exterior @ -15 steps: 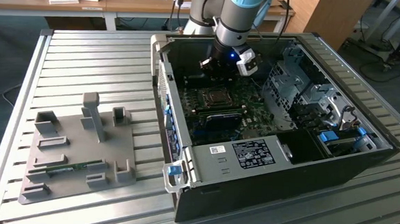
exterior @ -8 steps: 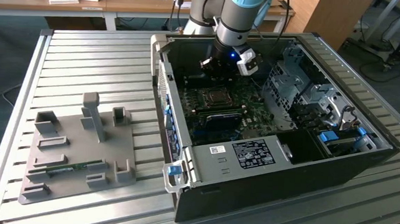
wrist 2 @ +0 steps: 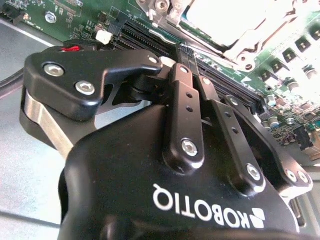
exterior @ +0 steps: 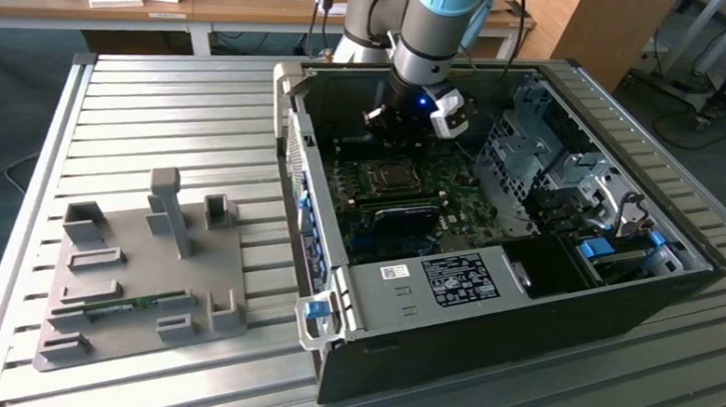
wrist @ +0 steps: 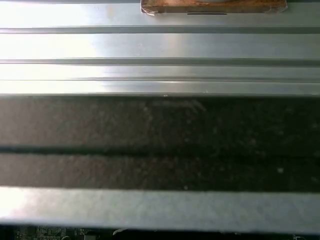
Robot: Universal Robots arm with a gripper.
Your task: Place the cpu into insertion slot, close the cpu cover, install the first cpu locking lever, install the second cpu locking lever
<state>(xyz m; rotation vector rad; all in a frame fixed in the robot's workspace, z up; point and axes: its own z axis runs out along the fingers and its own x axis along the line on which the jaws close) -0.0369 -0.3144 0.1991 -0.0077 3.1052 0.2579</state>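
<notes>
Claw: the gripper [exterior: 399, 123] hangs inside the open computer case [exterior: 656, 293], in the upper middle of the exterior view, just above the socket area. In the second wrist view the gripper [wrist 2: 176, 56] has its two black fingers [wrist 2: 184, 107] drawn together at the tips, with nothing visible between them.
Cpu: the cpu [wrist 2: 227, 20] lies flat in the socket at the upper right of the second wrist view, a bright washed-out square; in the exterior view the cpu [exterior: 396, 175] sits just below the claw.
Insertion slot: the insertion slot [exterior: 367, 178] is on the green motherboard [exterior: 462, 213], middle of the frame.
Cpu cover: the cpu cover [wrist 2: 247, 47] looks laid down around the chip, though glare hides the detail.
Handling: likely light, stiff and smooth; the chip and the contacts under it are fragile, so edges only. The cover and levers are thin springy metal, best pushed near their free ends.
Surroundings: a grey fixture tray [exterior: 218, 252] lies on the slatted metal table [exterior: 144, 108] at lower left.
</notes>
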